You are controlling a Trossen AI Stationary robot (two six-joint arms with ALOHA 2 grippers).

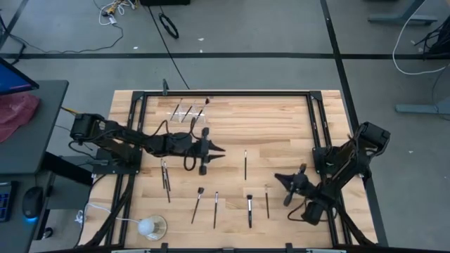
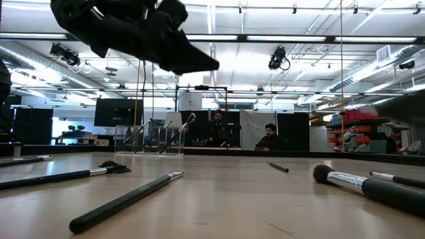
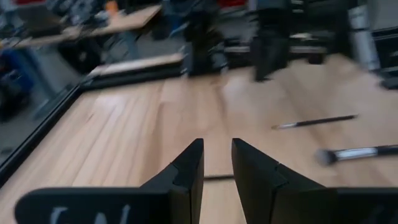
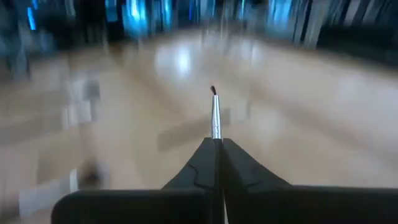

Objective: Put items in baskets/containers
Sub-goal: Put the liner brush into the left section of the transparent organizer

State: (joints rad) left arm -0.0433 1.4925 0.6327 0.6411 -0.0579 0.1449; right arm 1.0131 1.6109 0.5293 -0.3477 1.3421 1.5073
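Above the bench's (image 1: 281,119) right side, right pincer (image 4: 217,144) clamped on a slim brush (image 4: 215,115); clear holder (image 1: 188,112) well apart at far left-centre. Left pincer (image 3: 217,163) slightly apart, empty, mid-bench. Carrying step, seemingly; next, crossing to mid-bench, handing brush to left pincer.

Looks like a big open robotics lab: exposed ceiling with strip lights (image 2: 319,38), grey floor with loose black cables (image 1: 169,27), dark monitors (image 2: 118,111), people seated (image 2: 269,138) behind the butcher-block wooden table (image 1: 281,123).

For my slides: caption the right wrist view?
Right gripper shut on a slim makeup brush, held above the wooden table.
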